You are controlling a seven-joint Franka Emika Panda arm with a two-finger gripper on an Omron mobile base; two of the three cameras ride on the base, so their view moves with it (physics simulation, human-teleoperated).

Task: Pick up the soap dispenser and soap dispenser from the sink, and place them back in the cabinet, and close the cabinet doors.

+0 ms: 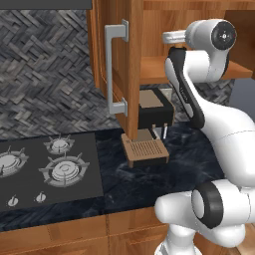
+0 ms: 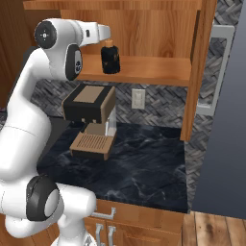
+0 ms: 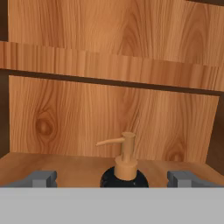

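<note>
The black soap dispenser (image 2: 110,58) with its tan pump (image 3: 126,151) stands upright on the inner shelf (image 2: 144,69) of the open brown cabinet (image 1: 154,69). My gripper (image 3: 113,178) is open and level with the top of the bottle. Its two grey fingertips (image 3: 43,178) stand wide on either side of the bottle and touch nothing. From the right base, the gripper (image 2: 108,39) hovers just beside the pump. Both cabinet doors stand open: the left door (image 1: 132,74) with its grey bar handle (image 1: 114,69), and the right door (image 2: 197,72). The sink is out of view.
A black and tan coffee machine (image 2: 89,103) stands on the dark marble counter (image 2: 144,168) right under the cabinet shelf. A gas stove (image 1: 45,167) lies to the left. A tall grey panel (image 2: 230,144) borders the right side. Drawer fronts (image 2: 105,226) run below the counter.
</note>
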